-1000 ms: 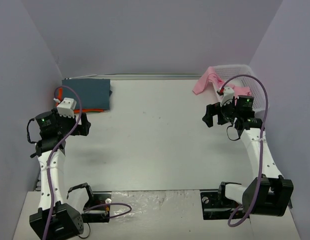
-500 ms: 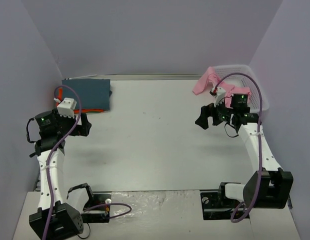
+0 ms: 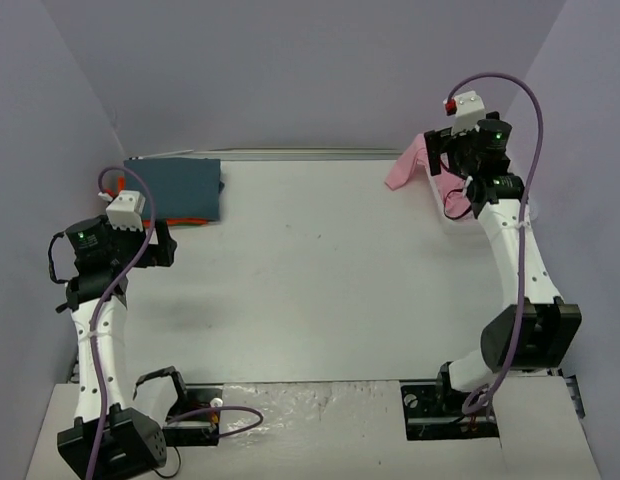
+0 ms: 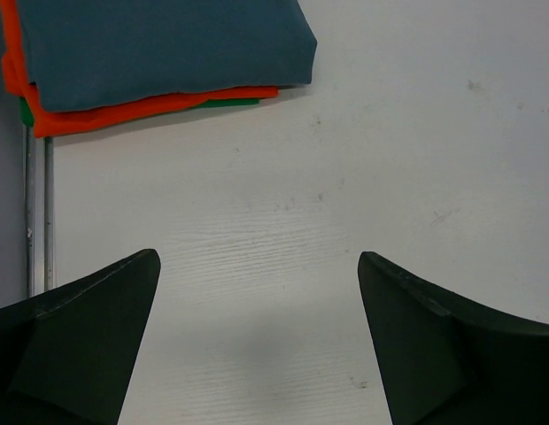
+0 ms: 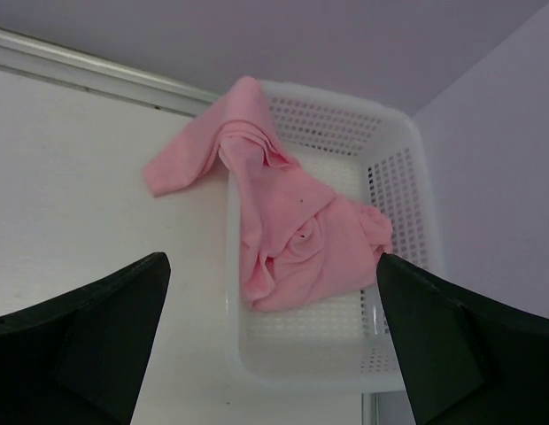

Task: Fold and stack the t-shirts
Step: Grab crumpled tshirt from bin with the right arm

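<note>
A crumpled light pink t-shirt (image 5: 283, 230) lies in the white mesh basket (image 5: 398, 159) at the back right, one part draped over the rim onto the table (image 3: 402, 168). The folded slate blue-grey shirt (image 3: 175, 185) lies on the folded orange shirt (image 3: 190, 220) at the back left; both show in the left wrist view, blue-grey (image 4: 159, 44) over orange (image 4: 150, 108). My right gripper (image 5: 274, 354) is open and empty, raised above the basket (image 3: 435, 155). My left gripper (image 4: 257, 345) is open and empty over bare table just in front of the stack (image 3: 160, 248).
A green edge (image 4: 230, 103) peeks from under the orange shirt. Purple walls close in the table at left, back and right. A metal rail (image 4: 37, 212) runs along the table's left edge.
My right arm has swung up and back from over the table to above the basket. My left arm has barely moved.
</note>
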Action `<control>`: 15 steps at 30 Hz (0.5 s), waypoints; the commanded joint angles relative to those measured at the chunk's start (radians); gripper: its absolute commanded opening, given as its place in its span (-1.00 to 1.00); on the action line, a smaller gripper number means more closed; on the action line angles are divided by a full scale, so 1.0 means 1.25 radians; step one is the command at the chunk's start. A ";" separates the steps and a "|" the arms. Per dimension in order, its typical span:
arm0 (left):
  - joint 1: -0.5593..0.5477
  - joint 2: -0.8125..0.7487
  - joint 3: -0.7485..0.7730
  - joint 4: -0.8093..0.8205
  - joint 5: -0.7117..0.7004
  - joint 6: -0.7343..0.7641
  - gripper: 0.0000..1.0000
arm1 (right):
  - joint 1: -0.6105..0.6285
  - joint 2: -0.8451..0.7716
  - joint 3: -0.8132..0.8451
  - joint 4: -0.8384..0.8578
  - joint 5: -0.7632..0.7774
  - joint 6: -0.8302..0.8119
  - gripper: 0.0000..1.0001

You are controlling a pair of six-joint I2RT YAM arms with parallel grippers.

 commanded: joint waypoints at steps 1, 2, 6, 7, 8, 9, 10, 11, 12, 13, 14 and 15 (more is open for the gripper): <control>0.007 -0.012 0.012 0.016 0.004 -0.005 0.89 | -0.002 0.123 0.009 0.048 0.148 0.013 1.00; 0.007 -0.012 0.011 0.018 0.006 -0.003 0.89 | -0.001 0.141 0.009 0.078 0.180 0.013 1.00; 0.007 -0.017 -0.005 0.028 0.031 0.002 0.89 | -0.005 0.241 0.043 0.098 0.262 -0.006 1.00; 0.007 -0.019 -0.006 0.033 0.036 0.002 0.89 | -0.009 0.272 0.049 0.101 0.271 -0.011 1.00; 0.007 -0.019 -0.009 0.034 0.038 0.003 0.89 | -0.013 0.284 0.058 0.106 0.276 -0.015 1.00; 0.007 -0.017 -0.012 0.036 0.038 0.005 0.89 | -0.020 0.296 0.061 0.115 0.278 -0.018 1.00; 0.007 -0.016 -0.013 0.038 0.041 0.003 0.89 | -0.024 0.318 0.066 0.120 0.287 -0.019 1.00; 0.007 -0.010 -0.014 0.039 0.043 0.005 0.89 | -0.026 0.329 0.074 0.123 0.294 -0.022 1.00; 0.007 -0.008 -0.014 0.039 0.047 0.006 0.89 | -0.030 0.339 0.080 0.125 0.295 -0.020 1.00; 0.007 -0.004 -0.015 0.038 0.049 0.007 0.89 | -0.038 0.360 0.085 0.125 0.299 -0.019 1.00; 0.007 0.005 -0.015 0.038 0.051 0.007 0.89 | -0.041 0.368 0.088 0.125 0.302 -0.019 1.00; 0.007 0.008 -0.015 0.038 0.053 0.008 0.89 | -0.045 0.377 0.097 0.126 0.300 -0.017 1.00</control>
